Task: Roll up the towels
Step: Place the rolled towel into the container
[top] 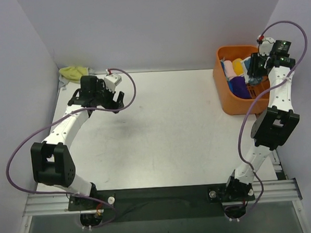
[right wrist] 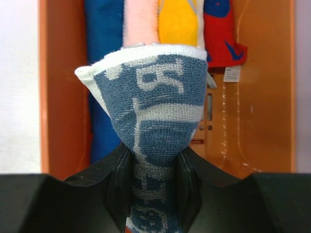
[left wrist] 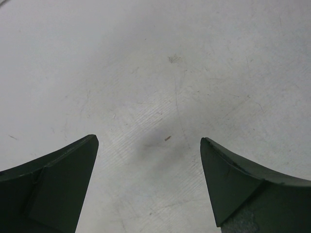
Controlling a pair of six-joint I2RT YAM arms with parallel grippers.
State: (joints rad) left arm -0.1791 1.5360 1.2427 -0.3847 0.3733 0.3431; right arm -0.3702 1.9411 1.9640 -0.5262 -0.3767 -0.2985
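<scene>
The blue-and-white patterned towel is pinched between my right gripper's jaws and bunches out above them, over the orange basket. In the top view my right gripper hangs over the basket at the table's far right. The pale yellow-green towel lies crumpled in the far left corner. My left gripper is just to the right of it and apart from it. In the left wrist view my left gripper is open and empty over the bare white table.
The basket holds several other rolled cloths: blue, pink, yellow and red. White walls close the table on the left, back and right. A purple cable loops beside the left wrist.
</scene>
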